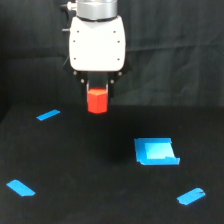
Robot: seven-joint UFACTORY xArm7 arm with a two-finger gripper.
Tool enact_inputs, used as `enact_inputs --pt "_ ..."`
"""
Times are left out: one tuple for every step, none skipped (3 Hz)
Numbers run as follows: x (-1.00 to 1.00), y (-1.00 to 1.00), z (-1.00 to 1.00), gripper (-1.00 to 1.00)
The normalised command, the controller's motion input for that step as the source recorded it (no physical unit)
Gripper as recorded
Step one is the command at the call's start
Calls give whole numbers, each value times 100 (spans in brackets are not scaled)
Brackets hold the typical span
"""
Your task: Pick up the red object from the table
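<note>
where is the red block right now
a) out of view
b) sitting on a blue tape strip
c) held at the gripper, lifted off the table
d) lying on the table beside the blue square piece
c: the red object sits at the tip of the gripper under the white body, clearly above the table and apart from the blue square piece.

matt black table (100, 190), glossy white gripper (97, 89)
</note>
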Motion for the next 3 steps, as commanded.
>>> enact_inputs --pt "-3 2 7 -99" --pt "1 0 2 -99" --pt "-2 -2 -7 -99"
